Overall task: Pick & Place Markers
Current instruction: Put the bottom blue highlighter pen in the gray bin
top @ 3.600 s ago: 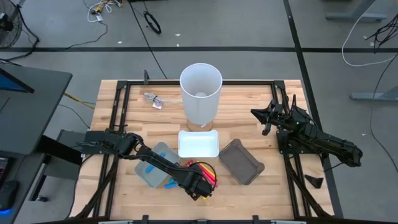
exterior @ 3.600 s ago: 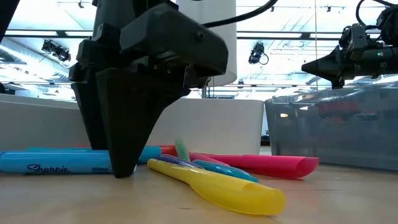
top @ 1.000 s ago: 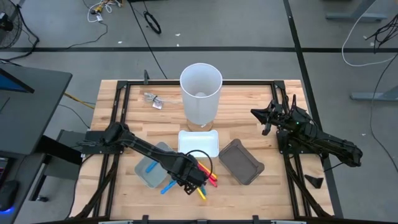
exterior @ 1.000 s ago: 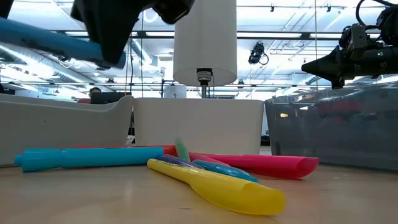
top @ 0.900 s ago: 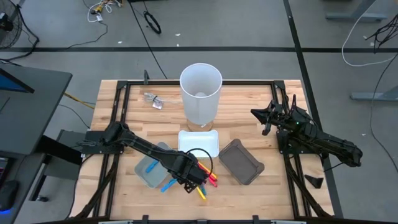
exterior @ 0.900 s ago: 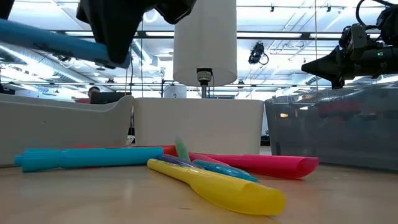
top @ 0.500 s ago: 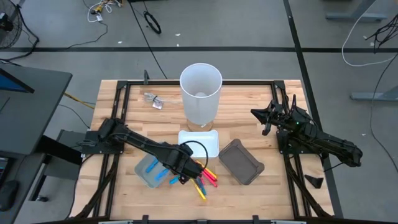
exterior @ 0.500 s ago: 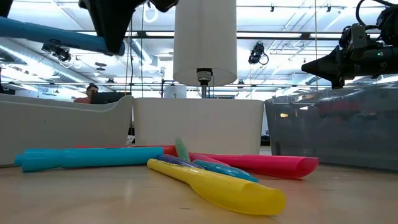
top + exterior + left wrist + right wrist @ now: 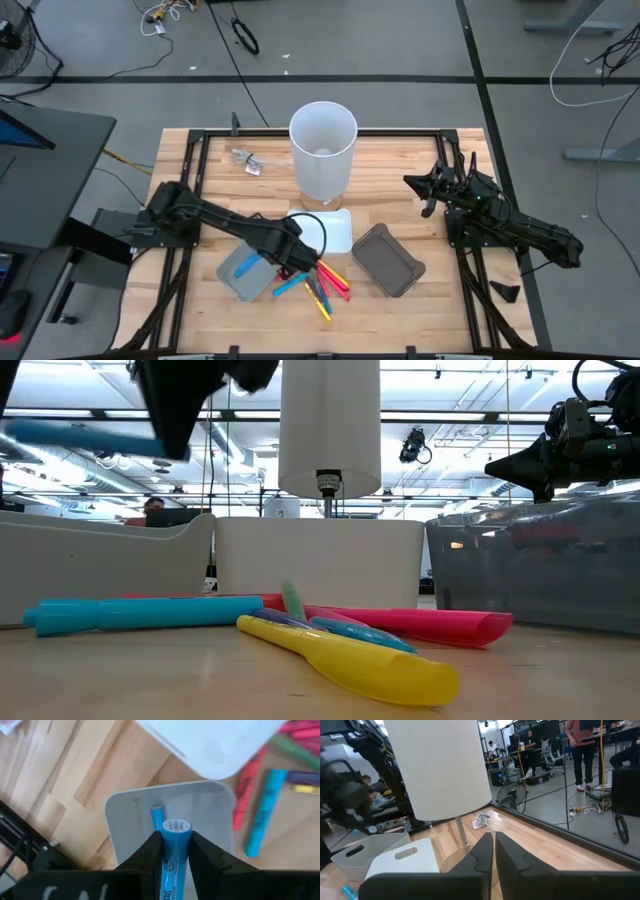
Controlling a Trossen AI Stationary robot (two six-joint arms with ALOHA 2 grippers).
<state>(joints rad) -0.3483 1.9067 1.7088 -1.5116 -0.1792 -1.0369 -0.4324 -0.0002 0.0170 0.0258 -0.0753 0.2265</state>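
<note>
High view showed a wooden table [image 9: 400, 180] with a tall white lamp [image 9: 323, 150] near the back. In front of it sat a white tray [image 9: 335, 232], a dark tray [image 9: 388, 260] and a light blue-grey tray [image 9: 240, 280]. The left gripper [image 9: 281, 252] hung over the blue-grey tray, its fingers squeezing a blue marker [image 9: 172, 852]. One blue marker [image 9: 156, 817] lay inside that tray. The other markers [image 9: 320, 285] lay on the wood beside it. The right gripper [image 9: 418, 183] waited at the right side, fingers closed on nothing.
</note>
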